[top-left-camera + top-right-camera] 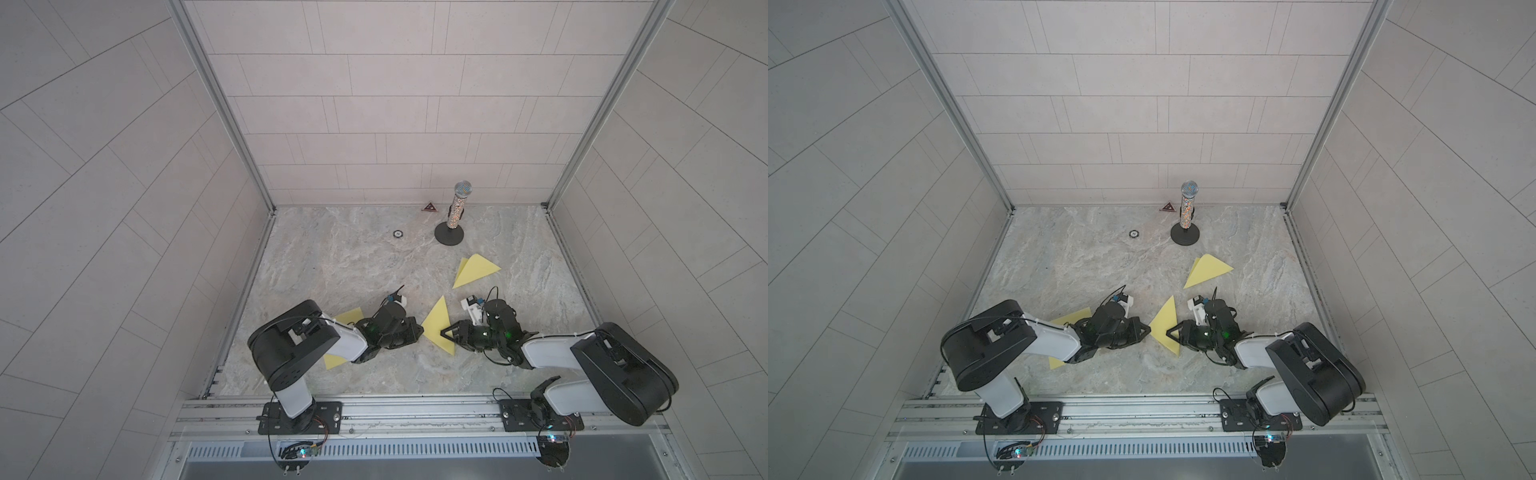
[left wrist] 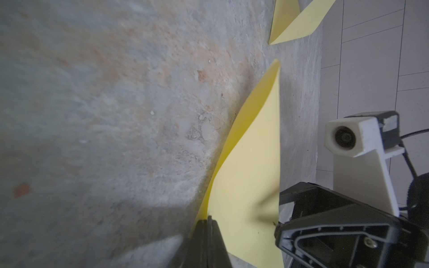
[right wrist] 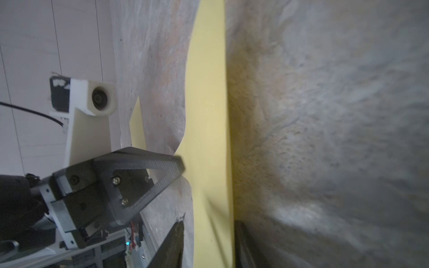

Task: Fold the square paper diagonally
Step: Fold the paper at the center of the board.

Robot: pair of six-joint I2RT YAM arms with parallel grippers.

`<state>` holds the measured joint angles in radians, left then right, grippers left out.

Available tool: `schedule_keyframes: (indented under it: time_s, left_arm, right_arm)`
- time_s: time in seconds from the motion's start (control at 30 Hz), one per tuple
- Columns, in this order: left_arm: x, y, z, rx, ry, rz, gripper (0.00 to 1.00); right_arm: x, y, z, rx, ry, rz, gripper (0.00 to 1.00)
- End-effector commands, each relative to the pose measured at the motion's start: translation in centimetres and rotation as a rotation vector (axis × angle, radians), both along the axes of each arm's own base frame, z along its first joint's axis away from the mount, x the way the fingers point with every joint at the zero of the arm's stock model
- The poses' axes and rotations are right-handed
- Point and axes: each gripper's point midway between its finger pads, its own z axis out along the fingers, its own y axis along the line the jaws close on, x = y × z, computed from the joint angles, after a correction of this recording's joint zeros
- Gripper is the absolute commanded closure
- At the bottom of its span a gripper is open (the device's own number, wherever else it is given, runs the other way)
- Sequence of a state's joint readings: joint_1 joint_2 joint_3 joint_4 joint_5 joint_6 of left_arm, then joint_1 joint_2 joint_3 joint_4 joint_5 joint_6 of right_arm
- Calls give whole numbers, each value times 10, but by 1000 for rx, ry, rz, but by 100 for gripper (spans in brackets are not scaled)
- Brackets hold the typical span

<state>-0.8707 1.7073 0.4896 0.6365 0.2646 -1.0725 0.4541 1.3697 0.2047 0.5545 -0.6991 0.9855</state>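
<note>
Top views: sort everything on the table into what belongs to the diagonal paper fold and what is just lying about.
Job: yellow paper in the middle, pinched by the left fingers, right fingers open around it; folded yellow triangle farther back and yellow sheet under the left arm, likely same batch.
Lying about: standing microphone; small red triangle; small round disc.
</note>
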Motion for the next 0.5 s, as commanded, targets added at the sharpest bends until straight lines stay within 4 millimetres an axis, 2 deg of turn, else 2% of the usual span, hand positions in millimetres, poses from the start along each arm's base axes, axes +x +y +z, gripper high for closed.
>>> schedule_keyframes:
  time_s: [0.0, 0.3, 0.47]
  left_arm:
    - [-23, 36, -51, 189, 117, 8, 99]
    - [-23, 35, -51, 189, 118, 7, 99]
    - [-23, 35, -50, 188, 117, 6, 99]
  right_arm:
    - [-16, -12, -18, -59, 69, -38, 58]
    - [-34, -28, -21, -116, 89, -114, 63]
    - [-36, -24, -15, -112, 67, -113, 63]
